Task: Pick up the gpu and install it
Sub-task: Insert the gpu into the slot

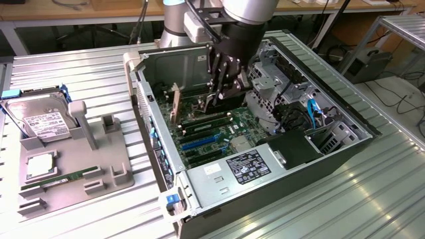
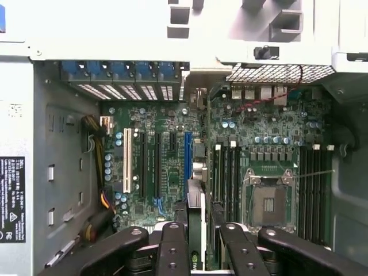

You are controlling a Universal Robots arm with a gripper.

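Wrist view: the gripper [image 2: 198, 230] is closed on the gpu [image 2: 195, 210]. The card is seen edge-on as a narrow black strip with a pale edge between the black fingers [image 2: 172, 241]. Its faces are hidden, and its near end is cut off at the picture's edge. The card hangs inside the open computer case [image 2: 57, 172], over the green motherboard [image 2: 172, 167] and close to the end of the blue slot [image 2: 188, 155]. Whether it touches that slot cannot be told.

Count on the board:
- one white slot [image 2: 127, 160]
- two long black slots [image 2: 142, 158] between the white and the blue one
- one blue slot
- one bare processor socket [image 2: 270, 204]

A row of five blue clips [image 2: 118, 70] lines the case's rear wall.

Exterior view: the arm reaches down into the case, and the fingers cover most of the card. The case lies on its side with its power supply [image 1: 246, 167] at the near end.

To the exterior view's left a grey holder [image 1: 99, 169] carries three things:
- one hard drive [image 1: 43, 122] with a white label
- one square silver chip [image 1: 40, 166]
- one thin green memory stick [image 1: 56, 180]

Case and holder rest on a ribbed metal table [image 1: 345, 209]. Behind it are wooden benches [image 1: 79, 12], partly cut off, with cables trailing beneath.
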